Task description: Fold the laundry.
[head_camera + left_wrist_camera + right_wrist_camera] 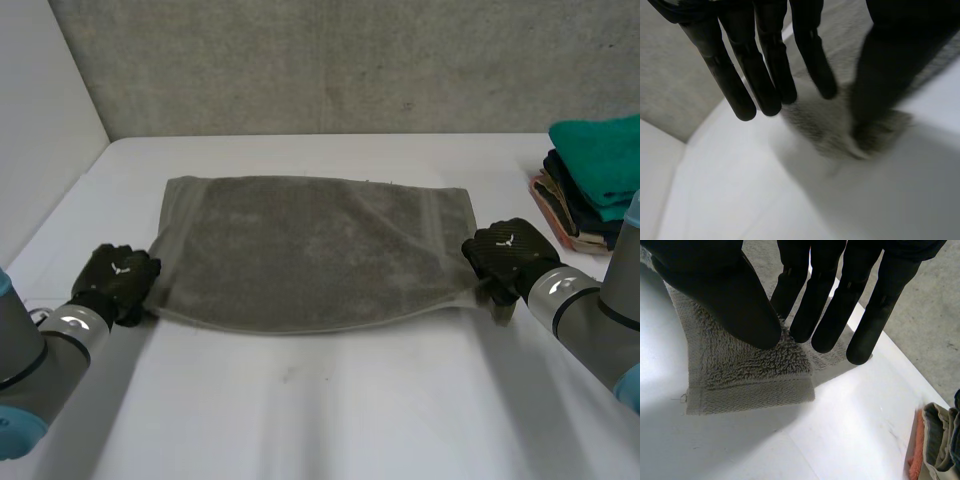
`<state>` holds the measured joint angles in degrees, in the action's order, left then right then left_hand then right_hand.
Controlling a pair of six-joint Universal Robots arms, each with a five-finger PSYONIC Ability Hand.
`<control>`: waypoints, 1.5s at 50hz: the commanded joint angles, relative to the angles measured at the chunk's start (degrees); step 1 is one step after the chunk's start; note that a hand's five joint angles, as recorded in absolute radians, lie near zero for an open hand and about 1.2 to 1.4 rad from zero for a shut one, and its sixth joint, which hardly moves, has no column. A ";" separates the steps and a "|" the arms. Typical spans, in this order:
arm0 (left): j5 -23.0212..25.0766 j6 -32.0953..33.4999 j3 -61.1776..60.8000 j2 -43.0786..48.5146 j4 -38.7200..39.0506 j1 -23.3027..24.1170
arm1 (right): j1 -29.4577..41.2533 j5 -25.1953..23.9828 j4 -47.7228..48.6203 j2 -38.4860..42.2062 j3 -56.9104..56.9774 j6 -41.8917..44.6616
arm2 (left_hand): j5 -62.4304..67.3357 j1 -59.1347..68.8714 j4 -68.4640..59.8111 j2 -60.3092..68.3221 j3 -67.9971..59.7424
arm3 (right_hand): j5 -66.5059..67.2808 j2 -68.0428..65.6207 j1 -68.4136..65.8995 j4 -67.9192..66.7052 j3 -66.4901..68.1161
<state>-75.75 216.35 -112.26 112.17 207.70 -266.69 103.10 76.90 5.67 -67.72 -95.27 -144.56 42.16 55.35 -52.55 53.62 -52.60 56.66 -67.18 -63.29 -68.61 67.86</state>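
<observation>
The left hand (765, 75) hangs with its fingers straight and slightly spread, the thumb set apart from them and reaching down to the near-left corner of the grey towel (310, 250). The thumb tip looks to rest on or just at that corner, while the fingertips hold the cloth against it. The corner is pinched, so the hand is holding the towel. The right hand (825, 300) mirrors it at the near-right corner, with straight fingers side by side and the broad thumb close beside them. All of them are closed on the terry pile, and the hemmed corner hangs from the hand, raised off the desk (330, 400). It too has a grip on the cloth.

The placing makes sense for a fold. Each hand sits at one end of the near edge, so raising both would lift that whole edge evenly and keep the cloth from skewing.

Outward from the hands, the towel lies spread wide across the middle of the desk, long side facing the robot. Its far edge is fairly straight, and its near edge bows a little toward the robot between the two corners. Well off to the robot's right, near the desk's edge, stands a stack of folded laundry (595, 180) — probably finished pieces, and a likely destination once this one is done.

My judgement is that the fold has not begun, though the corners are already pinched.
</observation>
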 commanded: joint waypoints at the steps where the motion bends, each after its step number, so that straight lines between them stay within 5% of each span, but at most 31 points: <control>1: 2.01 -1.71 1.60 -0.37 -3.88 -1.99 | -0.10 -0.08 -0.48 -0.49 0.34 0.07 | 27.84 24.65 -27.45 26.38 -27.40 | 13.34 -12.82 -16.71 -11.39 12.14; 9: 2.09 -5.75 0.99 -14.86 -6.16 -3.22 | -1.41 -0.26 -13.11 -9.87 3.50 2.43 | 27.84 24.65 -27.45 26.38 -27.40 | 13.34 -12.82 -16.71 -11.39 12.14; 13: 2.36 -6.29 -0.50 -28.54 -12.21 -3.22 | -4.04 -0.35 -22.16 -16.37 6.22 6.55 | 27.84 24.65 -27.45 26.38 -27.40 | 13.34 -12.82 -16.71 -11.39 12.14; 20: 5.52 -6.11 0.46 -39.22 -20.75 -3.58 | -7.13 -0.79 -32.99 -21.40 10.88 13.86 | 27.84 24.65 -27.45 26.38 -27.40 | 13.34 -12.82 -16.71 -11.39 12.14; 24: 6.40 -5.76 1.51 -34.67 -21.90 -3.66 | -6.86 -0.26 -34.85 -19.57 11.94 14.83 | 27.84 24.65 -27.45 26.38 -27.40 | 13.34 -12.82 -16.71 -11.39 12.14; 31: 5.44 -0.41 9.06 -14.02 -22.42 -2.61 | -3.18 4.12 -35.20 -1.73 17.73 14.84 | 27.84 24.65 -27.45 26.38 -27.40 | 13.34 -12.82 -16.71 -11.39 12.14; 38: -2.73 4.97 22.33 2.25 -24.97 4.41 | 0.61 12.92 -34.41 8.91 26.01 13.78 | 27.84 24.65 -27.45 26.38 -27.40 | 13.34 -12.82 -16.71 -11.39 12.14; 41: -3.79 3.92 23.57 2.27 -25.59 6.44 | 1.22 12.75 -30.82 9.45 25.22 10.63 | 26.70 23.51 -26.30 25.23 -26.26 | 13.34 -12.82 -16.71 -11.39 12.14; 44: -3.88 0.94 20.96 -1.57 -25.68 7.32 | 0.79 12.22 -25.91 9.36 22.86 7.12 | -25.26 -28.46 25.66 -26.73 25.70 | 13.34 -12.82 -16.71 -11.39 12.14; 52: -3.44 -7.16 6.12 -15.38 -25.06 7.76 | 0.52 9.85 -19.65 6.46 16.52 4.11 | -22.77 -25.97 23.17 -24.24 23.22 | 13.34 -12.82 -16.71 -11.39 12.14; 59: 0.67 -6.90 -8.04 -21.46 -19.20 7.59 | 0.43 9.58 -13.59 5.41 11.52 4.11 | -21.42 -24.61 21.82 -22.89 21.86 | 13.34 -12.82 -16.71 -11.39 12.14; 65: 7.71 -5.76 -12.90 -20.33 -9.52 4.87 | 0.43 9.15 -11.56 4.35 8.87 4.20 | -17.24 -20.43 17.63 -18.70 17.68 | 13.34 -12.82 -16.71 -11.39 12.14; 75: 8.07 -3.39 -12.02 -12.51 -8.28 3.02 | 0.43 8.53 -9.45 4.26 5.79 4.29 | -15.70 -18.89 16.10 -17.17 16.14 | 13.34 -12.82 -16.71 -11.39 12.14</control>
<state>-67.46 211.37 -125.15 95.87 199.59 -263.15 103.53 85.84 -4.78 -63.42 -88.09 -140.34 21.48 31.15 -31.38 31.12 -31.24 58.19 -67.18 -63.29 -68.62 67.86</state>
